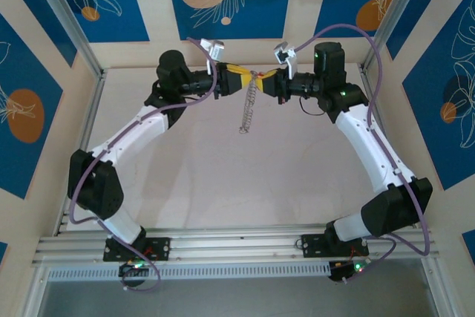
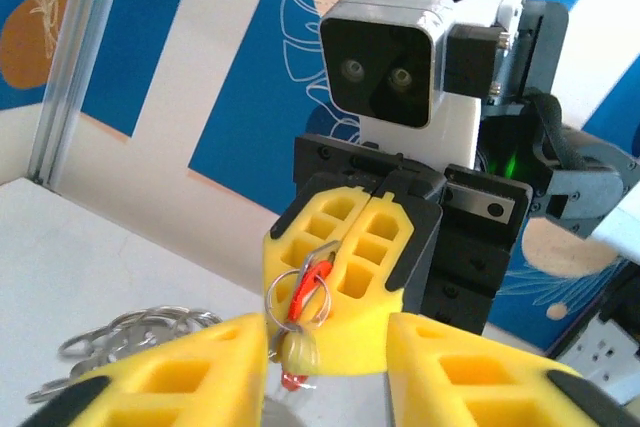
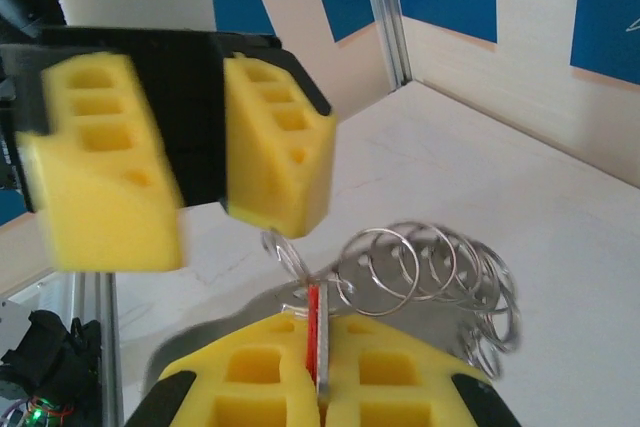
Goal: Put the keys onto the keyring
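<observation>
Near edge: left arm [image 1: 126, 139] and right arm [image 1: 371, 146] bolted side by side, elbows splayed outward, forearms converging over the far middle of the pale table [image 1: 223, 176], wrists level, tips facing each other.

Out there, the right gripper [image 3: 316, 347]: yellow pads clamped flat on the tiny red-headed key [image 2: 308, 292] with the silvery blade, its head left sticking out towards the partner. The keyring [image 3: 470, 272], a long chain of thin silvery wire loops, dangles from that pinch towards the table. Its end loop looks hooked through the key's head, though that isn't certain.

Opposite, the left gripper [image 3: 200, 229]: jaws parted, holding nothing, just beside the key.
</observation>
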`<state>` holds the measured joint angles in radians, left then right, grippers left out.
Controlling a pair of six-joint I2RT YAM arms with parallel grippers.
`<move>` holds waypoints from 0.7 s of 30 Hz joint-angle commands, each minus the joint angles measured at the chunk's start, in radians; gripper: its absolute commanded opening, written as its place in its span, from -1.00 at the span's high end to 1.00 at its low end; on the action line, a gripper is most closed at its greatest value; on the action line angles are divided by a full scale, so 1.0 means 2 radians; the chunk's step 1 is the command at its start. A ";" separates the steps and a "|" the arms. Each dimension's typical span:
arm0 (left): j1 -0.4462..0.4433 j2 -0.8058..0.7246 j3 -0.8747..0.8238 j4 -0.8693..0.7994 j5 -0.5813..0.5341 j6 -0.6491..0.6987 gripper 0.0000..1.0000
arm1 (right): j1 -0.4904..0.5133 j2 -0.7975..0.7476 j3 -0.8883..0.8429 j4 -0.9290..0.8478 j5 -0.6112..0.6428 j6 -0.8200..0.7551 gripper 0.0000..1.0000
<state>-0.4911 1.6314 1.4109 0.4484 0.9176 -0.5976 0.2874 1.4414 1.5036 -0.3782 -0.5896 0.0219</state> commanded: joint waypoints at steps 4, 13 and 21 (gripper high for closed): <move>0.011 -0.039 -0.037 0.026 -0.028 0.006 -0.13 | 0.003 0.034 0.049 -0.048 -0.015 -0.015 1.00; 0.047 -0.083 -0.091 0.032 -0.051 -0.002 -0.39 | 0.007 0.090 0.070 -0.071 -0.011 -0.013 1.00; 0.073 -0.116 -0.136 0.036 -0.058 -0.003 -0.45 | 0.031 0.165 0.102 -0.064 -0.007 0.000 1.00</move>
<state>-0.3664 1.4349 1.1618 0.4877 0.8173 -0.5957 0.3233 1.7409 1.6547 -0.5064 -0.5873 0.0067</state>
